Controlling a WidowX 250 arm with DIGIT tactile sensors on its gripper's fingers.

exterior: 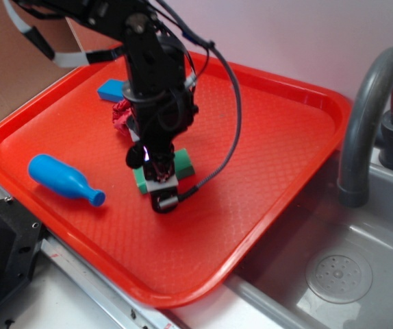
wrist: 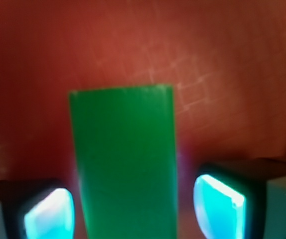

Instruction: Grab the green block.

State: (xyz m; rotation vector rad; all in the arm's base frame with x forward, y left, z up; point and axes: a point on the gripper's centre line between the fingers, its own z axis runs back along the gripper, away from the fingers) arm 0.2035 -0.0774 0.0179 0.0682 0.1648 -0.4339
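the gripper (wrist: 133,206) hangs low over the red tray (exterior: 265,137), its two glowing fingertips (wrist: 218,206) spread apart with the green block (wrist: 124,159) lying lengthwise between them (a gap shows on each side, narrower on the left, so the claw stands open rather than clamped). in the exterior view the block pokes out on both sides of the claw near the tray's middle. a blue bowling pin (exterior: 63,179) lies nearer the front left edge; a blue block (exterior: 111,90) sits toward the far rim.
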